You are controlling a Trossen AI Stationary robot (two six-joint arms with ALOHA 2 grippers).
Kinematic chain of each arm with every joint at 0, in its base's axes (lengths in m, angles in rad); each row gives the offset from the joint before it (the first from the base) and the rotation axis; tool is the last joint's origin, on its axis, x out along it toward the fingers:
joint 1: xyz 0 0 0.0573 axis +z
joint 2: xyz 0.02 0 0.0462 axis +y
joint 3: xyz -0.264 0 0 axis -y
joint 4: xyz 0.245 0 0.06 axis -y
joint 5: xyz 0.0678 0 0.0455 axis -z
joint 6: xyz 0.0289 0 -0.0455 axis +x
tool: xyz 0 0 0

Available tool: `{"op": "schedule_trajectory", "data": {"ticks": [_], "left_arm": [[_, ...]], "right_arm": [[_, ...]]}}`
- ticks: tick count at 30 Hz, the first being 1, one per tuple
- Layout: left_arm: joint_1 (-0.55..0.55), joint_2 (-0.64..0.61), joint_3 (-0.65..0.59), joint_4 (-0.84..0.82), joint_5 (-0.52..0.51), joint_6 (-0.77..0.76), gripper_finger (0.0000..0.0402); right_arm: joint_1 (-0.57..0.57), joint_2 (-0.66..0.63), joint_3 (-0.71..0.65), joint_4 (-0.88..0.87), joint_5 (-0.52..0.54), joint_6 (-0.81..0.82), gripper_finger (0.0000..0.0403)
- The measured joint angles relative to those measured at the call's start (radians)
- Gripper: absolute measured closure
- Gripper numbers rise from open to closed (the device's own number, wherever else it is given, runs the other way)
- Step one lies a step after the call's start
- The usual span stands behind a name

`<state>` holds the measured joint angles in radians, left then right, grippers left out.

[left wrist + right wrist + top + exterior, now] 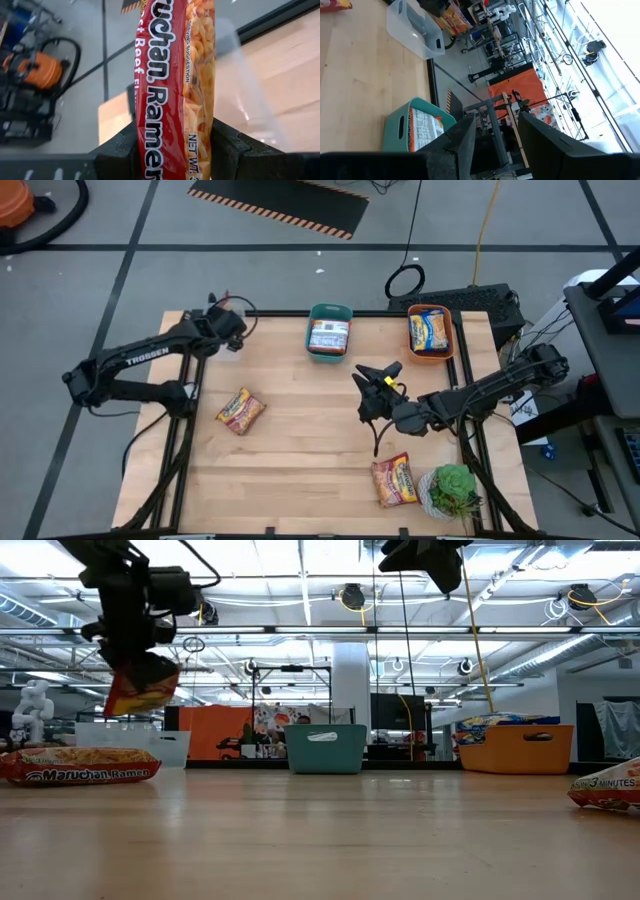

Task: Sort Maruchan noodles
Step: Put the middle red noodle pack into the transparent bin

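The left gripper [175,145] hangs above the table's 10 o'clock corner, over a clear bin [415,27], its fingers [117,155] clamped on a red packet [175,80] that dangles upright (the wrapper reads "Ramen" lengthwise). In the low view that same packet [140,685] hangs well clear of the tabletop. A second packet [240,411] lies flat at about 9 o'clock on the wooden table [300,450]. At 12 o'clock a teal bin [329,331] holds a red-white packet [328,336]. The right gripper [375,385] hovers near the table's middle, toward 2 o'clock, its fingers [455,145] apart with nothing between them. An orange bin [430,332] at 1 o'clock holds a yellow packet [429,330]. Another packet [394,479] lies at 5 o'clock, just beside a potted plant [452,488].
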<state>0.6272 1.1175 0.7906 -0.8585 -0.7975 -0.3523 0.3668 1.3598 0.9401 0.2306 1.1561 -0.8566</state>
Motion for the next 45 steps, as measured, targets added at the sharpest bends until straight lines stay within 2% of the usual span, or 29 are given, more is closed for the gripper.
{"op": "schedule_trajectory", "data": {"ticks": [6, 15, 22, 30, 45], "left_arm": [[0.032, 0.000, 0.000, -0.079, 0.000, -0.049, 0.0243], [0.034, 0.000, 0.000, -0.079, 0.001, -0.062, 0.0243], [0.034, 0.016, -0.019, -0.047, -0.005, -0.088, 0.0243], [0.034, 0.064, -0.045, 0.031, -0.005, -0.047, 0.0243], [0.035, 0.074, -0.045, 0.032, 0.011, -0.031, 0.0242]], "right_arm": [[0.000, 0.000, 0.000, 0.002, -0.002, -0.002, 0.0257], [-0.001, 0.000, 0.000, 0.004, -0.004, -0.023, 0.0257], [-0.001, 0.000, 0.000, 0.004, -0.005, -0.023, 0.0257], [-0.001, 0.000, 0.000, 0.005, -0.005, -0.034, 0.0257], [-0.008, 0.000, -0.001, 0.005, -0.007, -0.046, 0.0257]]}}
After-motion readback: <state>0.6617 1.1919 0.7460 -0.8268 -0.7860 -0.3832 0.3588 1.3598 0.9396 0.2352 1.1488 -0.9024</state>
